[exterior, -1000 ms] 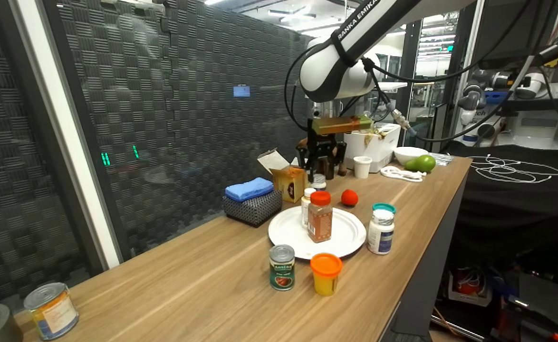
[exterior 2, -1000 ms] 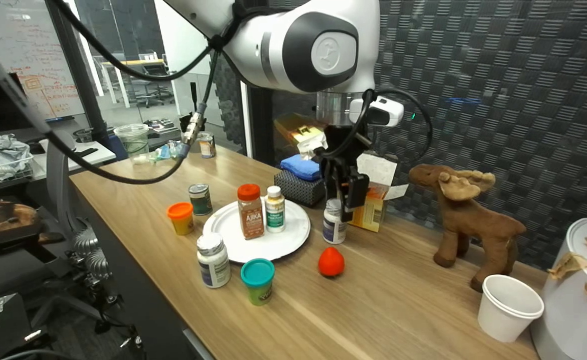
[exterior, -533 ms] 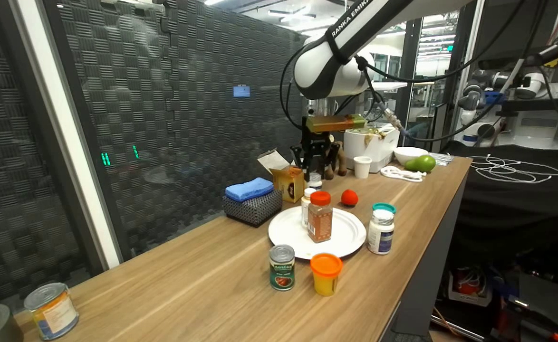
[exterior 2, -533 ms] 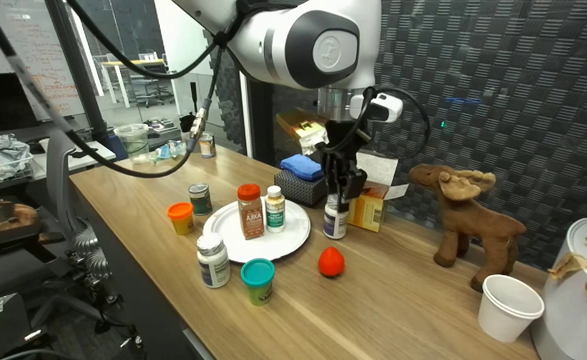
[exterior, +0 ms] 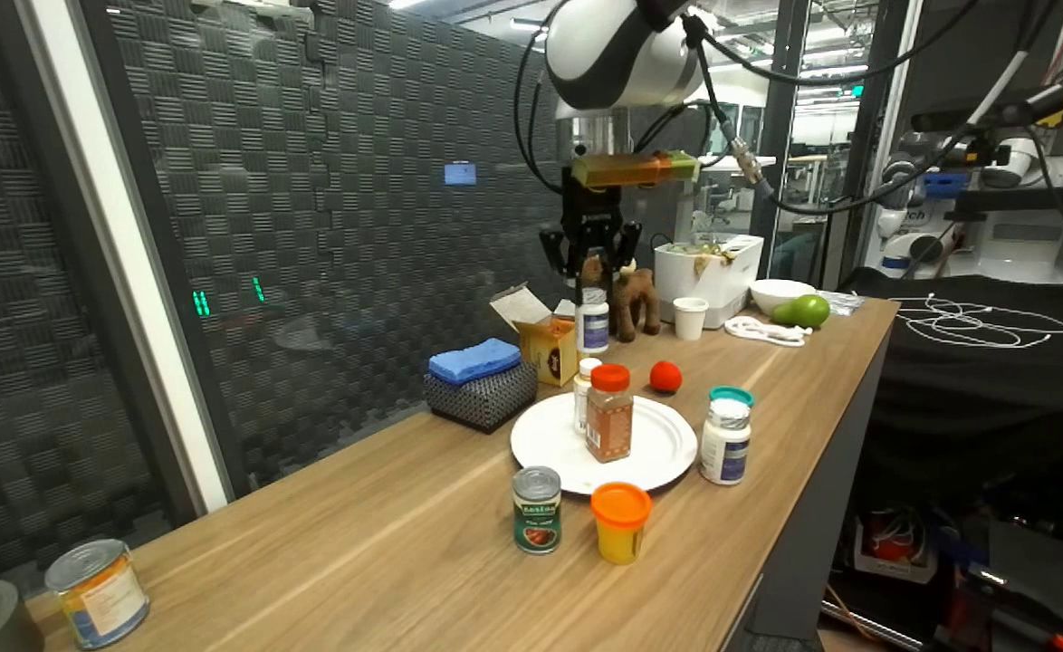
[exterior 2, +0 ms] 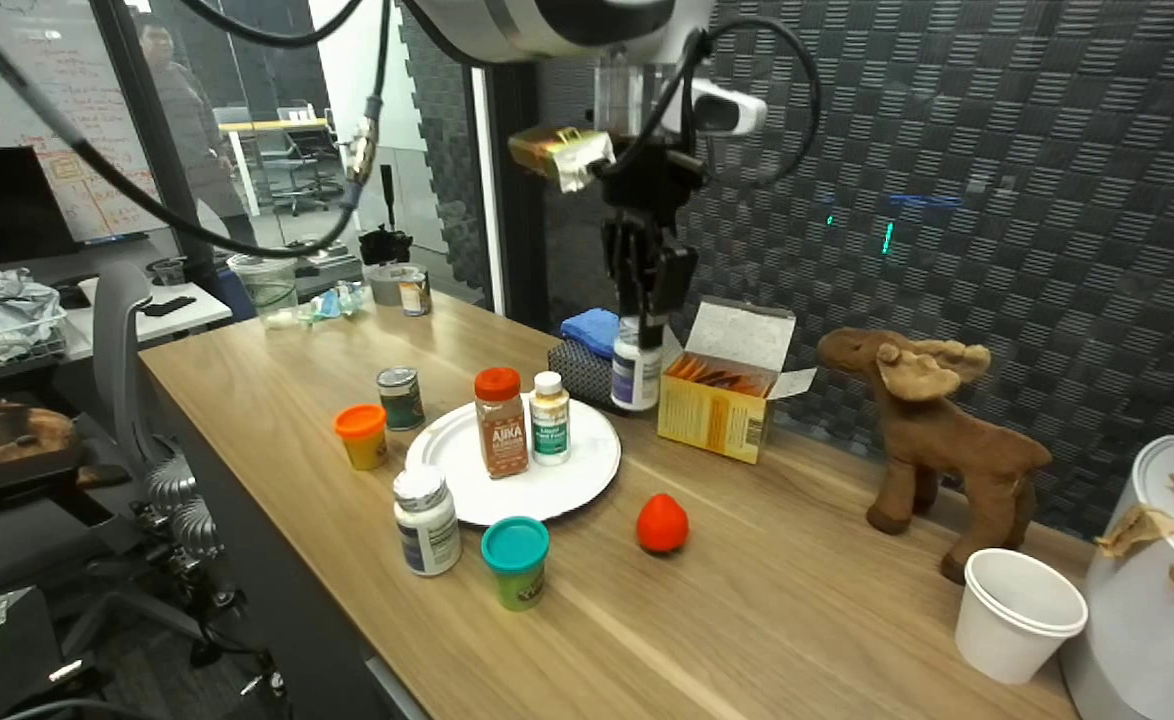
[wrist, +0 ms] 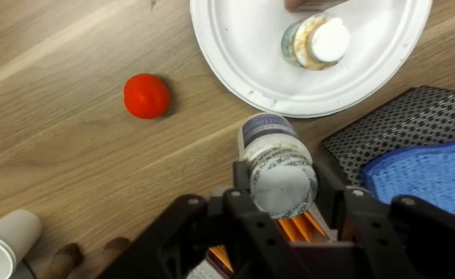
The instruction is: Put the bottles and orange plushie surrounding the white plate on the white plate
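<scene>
My gripper (wrist: 281, 176) is shut on a white bottle with a purple label (wrist: 266, 128), held by its cap. In both exterior views the held bottle (exterior 2: 635, 380) hangs above the table beside the yellow box. The white plate (exterior 2: 587, 465) bears a red-brown bottle with red cap (exterior 2: 503, 430) and a white bottle with green label (exterior 2: 550, 425). Around the plate stand a second purple-labelled white bottle (exterior 2: 427, 525), a teal-lidded tub (exterior 2: 516, 565), an orange-lidded tub (exterior 2: 362, 440) and a small dark-green tin (exterior 2: 401, 400). The orange plushie (exterior 2: 662, 523), red-orange and round, lies beside the plate.
An open yellow box (exterior 2: 712, 410) and a woven box with a blue cloth (exterior: 474, 360) stand along the wall side. A brown plush animal (exterior 2: 947, 440), white cups (exterior 2: 1012, 620) and a tall white container (exterior 2: 1162, 590) stand farther along. A tin (exterior: 99, 593) is at the far end.
The gripper was around the bottle standing on the table. It has risen with the bottle, which is now off the table and a little closer to the woven box.
</scene>
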Controlling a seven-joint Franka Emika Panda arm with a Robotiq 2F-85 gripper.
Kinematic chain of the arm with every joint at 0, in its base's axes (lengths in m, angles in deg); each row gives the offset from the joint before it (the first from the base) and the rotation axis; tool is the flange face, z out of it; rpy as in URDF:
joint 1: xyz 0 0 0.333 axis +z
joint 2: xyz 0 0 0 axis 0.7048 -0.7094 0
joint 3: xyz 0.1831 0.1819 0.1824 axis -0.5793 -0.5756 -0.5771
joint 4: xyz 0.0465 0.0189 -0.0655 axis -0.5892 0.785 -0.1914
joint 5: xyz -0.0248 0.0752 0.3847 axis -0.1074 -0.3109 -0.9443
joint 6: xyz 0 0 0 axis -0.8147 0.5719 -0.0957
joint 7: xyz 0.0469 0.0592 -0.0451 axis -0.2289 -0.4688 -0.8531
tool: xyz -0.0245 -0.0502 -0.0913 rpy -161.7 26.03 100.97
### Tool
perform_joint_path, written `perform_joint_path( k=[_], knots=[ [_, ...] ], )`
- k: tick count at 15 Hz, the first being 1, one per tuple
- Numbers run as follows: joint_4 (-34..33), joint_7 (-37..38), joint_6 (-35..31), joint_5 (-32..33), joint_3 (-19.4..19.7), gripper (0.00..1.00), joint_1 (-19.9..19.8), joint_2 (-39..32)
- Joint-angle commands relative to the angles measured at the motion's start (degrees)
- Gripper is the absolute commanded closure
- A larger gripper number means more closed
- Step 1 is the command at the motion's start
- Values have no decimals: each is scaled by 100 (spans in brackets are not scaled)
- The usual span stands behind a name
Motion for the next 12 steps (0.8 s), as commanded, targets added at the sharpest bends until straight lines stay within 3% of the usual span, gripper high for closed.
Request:
perform_joint_path(
  k=[1, 7, 12],
  knots=[
    [-3, 177, 319, 506, -111, 81, 454, 499],
    [35, -173, 281, 735, -567, 81, 869, 459],
    [125, -346, 218, 922, -603, 81, 965, 112]
  ],
)
